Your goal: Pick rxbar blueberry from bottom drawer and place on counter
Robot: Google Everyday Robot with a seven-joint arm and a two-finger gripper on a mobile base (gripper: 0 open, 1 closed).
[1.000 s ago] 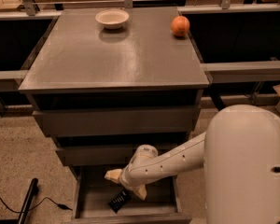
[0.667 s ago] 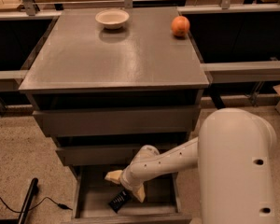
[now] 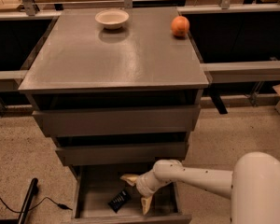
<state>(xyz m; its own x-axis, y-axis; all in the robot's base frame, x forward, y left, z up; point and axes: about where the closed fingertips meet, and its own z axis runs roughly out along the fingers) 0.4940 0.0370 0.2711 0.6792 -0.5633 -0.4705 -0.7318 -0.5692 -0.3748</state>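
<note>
Camera view: gripper (image 3: pixel 133 195) hanging inside the bottom drawer (image 3: pixel 78 200), fingers spread wide, gripping nothing

The rxbar blueberry (image 3: pixel 119 200) is lying flat on the drawer floor just left of the fingers, not touching afaict. Guessing it's light, a bit bendy, w/ a slick wrapper, so pinching across the narrow width near the middle prob works best. White print is showing on the dark wrapper but can't read it. Counter (image 3: pixel 112 64) is holding a bowl (image 3: pixel 112 18) & an orange fruit (image 3: pixel 180 26) at the back
</note>
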